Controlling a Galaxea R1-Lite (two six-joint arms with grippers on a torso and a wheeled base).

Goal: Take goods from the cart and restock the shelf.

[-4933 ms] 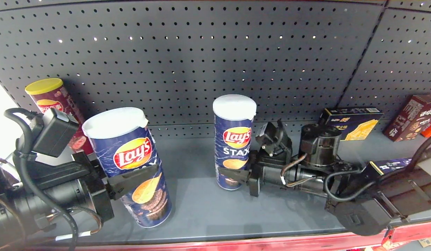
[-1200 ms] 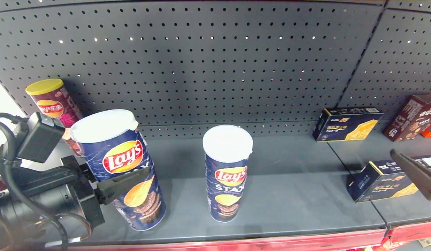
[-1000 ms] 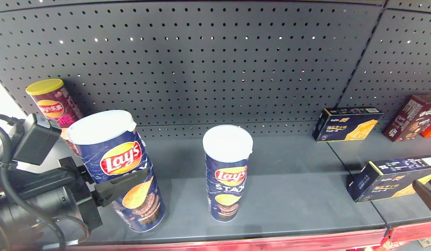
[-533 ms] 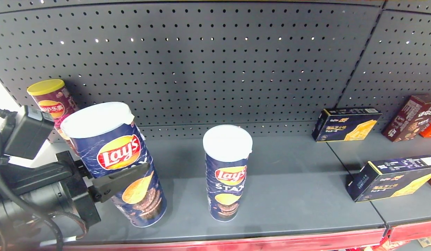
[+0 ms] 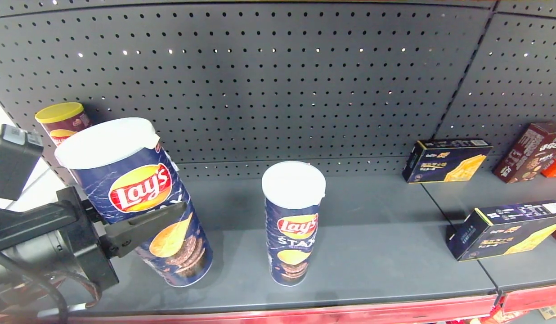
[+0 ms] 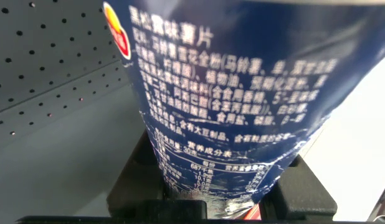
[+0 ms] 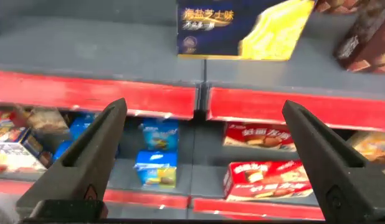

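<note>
The left gripper (image 5: 143, 220) was clamped across the middle of a blue chip can (image 5: 134, 198), which tilted with its white lid toward 11 o'clock; whether its base touched the grey shelf (image 5: 377, 256) could not be told. The right gripper (image 7: 204, 104) had its jaws spread wide with nothing between them, facing the shelf's red front edge (image 7: 255, 102). A second blue can (image 5: 293, 220) stood upright at 3 o'clock of the held one, well apart. A maroon can (image 5: 60, 118) stood at 11 o'clock against the pegboard (image 5: 260, 81). Two dark blue boxes (image 5: 449, 159) (image 5: 503, 229) lay farther toward 3 o'clock.

blue can (image 5: 141, 198) tilted, second can (image 5: 293, 225) upright
</note>
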